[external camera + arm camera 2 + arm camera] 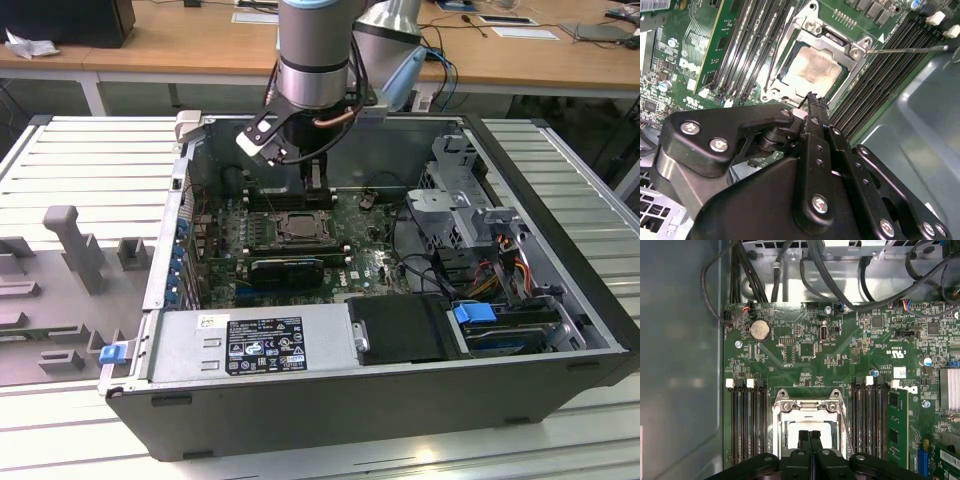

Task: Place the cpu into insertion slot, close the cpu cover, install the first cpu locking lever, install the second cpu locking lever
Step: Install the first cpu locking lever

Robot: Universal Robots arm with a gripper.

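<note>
The cpu lies in the insertion slot, its pale metal face showing through the window of the cpu cover. The cover lies flat over the chip. One thin wire locking lever sticks out sideways over the black memory slots, unlatched; in the first wrist view this lever runs along the socket's side. My gripper hovers just above the socket's near edge, fingers pressed together with nothing between them. In the exterior view the gripper hangs over the socket inside the open computer case.
Long black memory slots flank the socket on both sides. Black cables cross the case wall beyond the board. A drive cage and a black shroud sit at the exterior view's right, with a power supply in front.
</note>
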